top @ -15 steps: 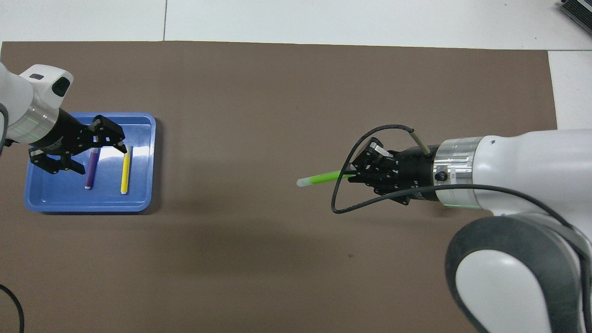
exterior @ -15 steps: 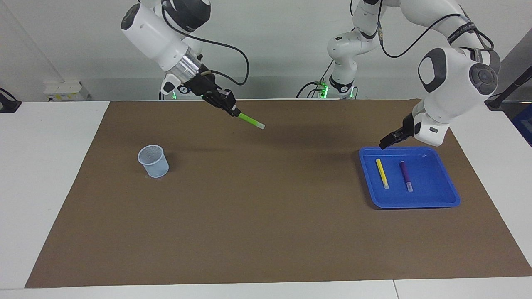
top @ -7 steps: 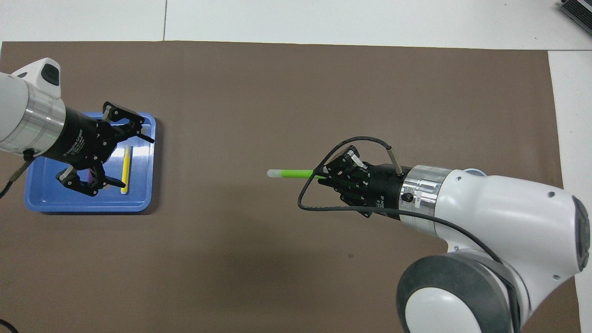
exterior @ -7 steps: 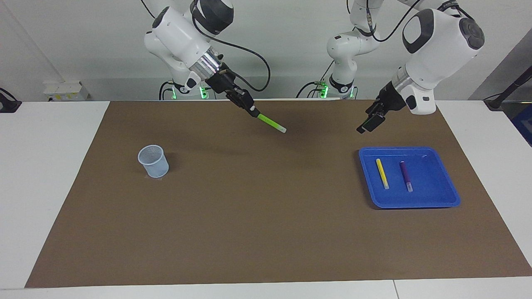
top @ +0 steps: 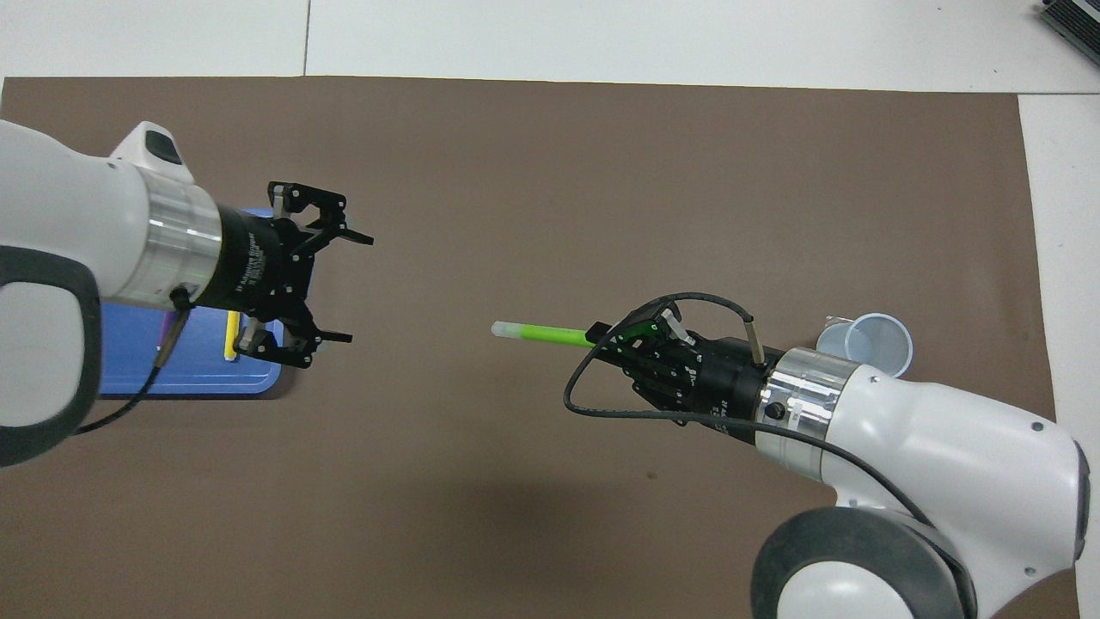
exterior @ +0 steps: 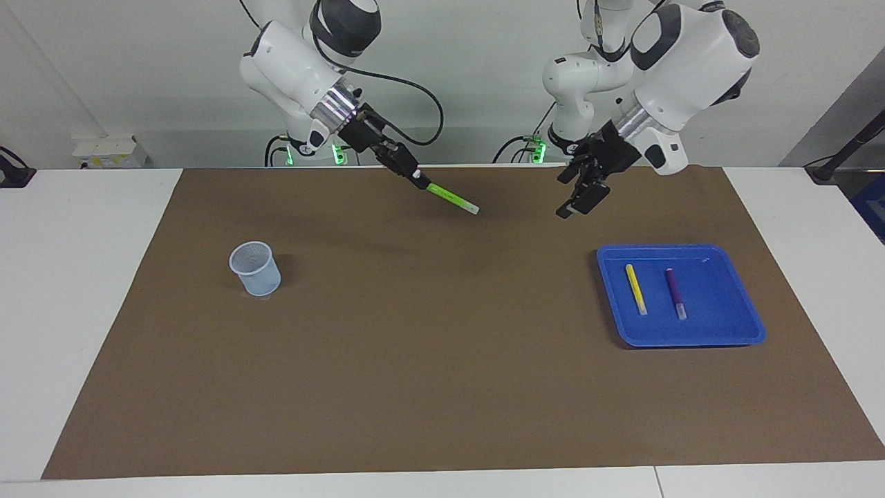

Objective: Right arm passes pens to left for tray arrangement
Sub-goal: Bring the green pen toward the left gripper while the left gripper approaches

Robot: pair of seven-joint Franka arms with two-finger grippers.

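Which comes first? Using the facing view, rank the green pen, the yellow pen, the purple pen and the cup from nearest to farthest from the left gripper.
From the left gripper:
1. Green pen, held in the right gripper.
2. Yellow pen, in the tray.
3. Purple pen, in the tray.
4. Cup, at the right arm's end.

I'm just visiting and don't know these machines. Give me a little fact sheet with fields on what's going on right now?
Right pincer: shut on the green pen, held up over the brown mat
Left pincer: open, in the air over the mat, facing the green pen
Blue tray: holds a yellow pen and a purple pen, side by side, apart
Cup: stands at the right arm's end
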